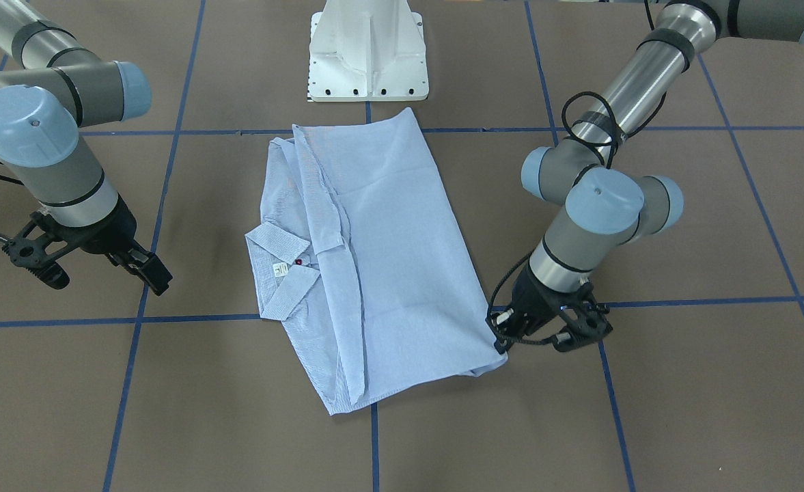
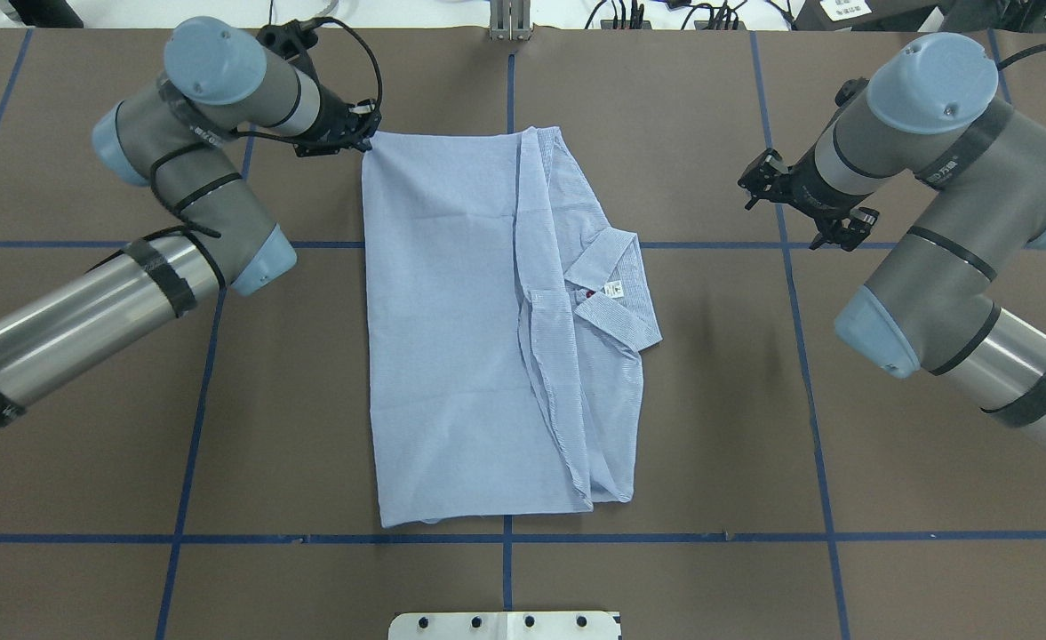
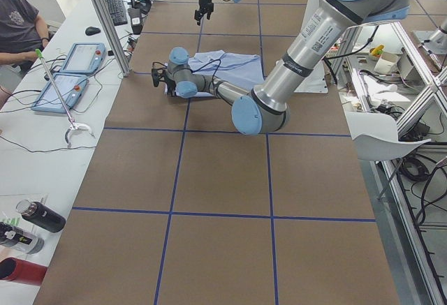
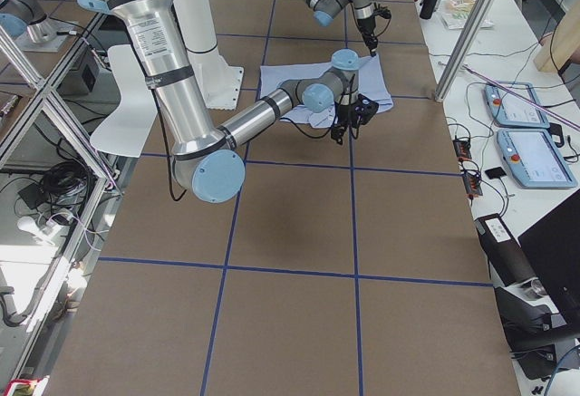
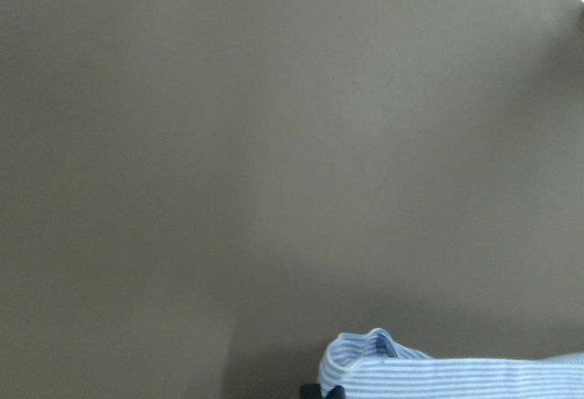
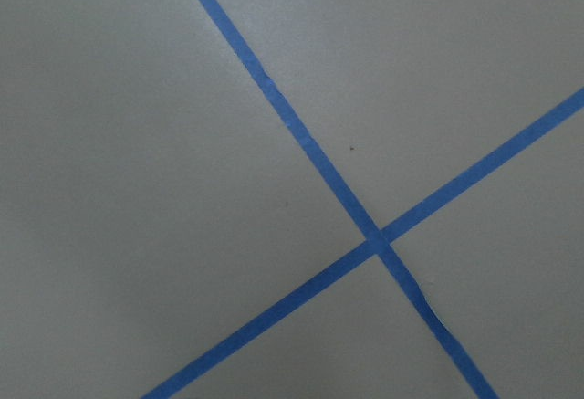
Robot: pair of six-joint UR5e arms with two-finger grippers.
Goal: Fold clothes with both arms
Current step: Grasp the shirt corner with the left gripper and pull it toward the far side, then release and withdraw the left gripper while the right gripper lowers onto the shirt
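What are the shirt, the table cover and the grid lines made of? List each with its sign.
The shirt: thin woven cloth, likely cotton, matte; fine stripes, soft creases. The table cover: matte brown paper or card, perhaps; no shine. The grid lines: blue adhesive tape, probably; slightly ragged edges.

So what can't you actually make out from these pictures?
- How much of the shirt corner the left jaws pinch: overhead, the jaws hide it; the left wrist view's bottom edge cuts them off.
- How the sleeves lie: folded inside the shirt, every view.
- The label's print: too small, front and overhead views.
- Anything of the shirt from the right wrist view: it shows only table and tape.
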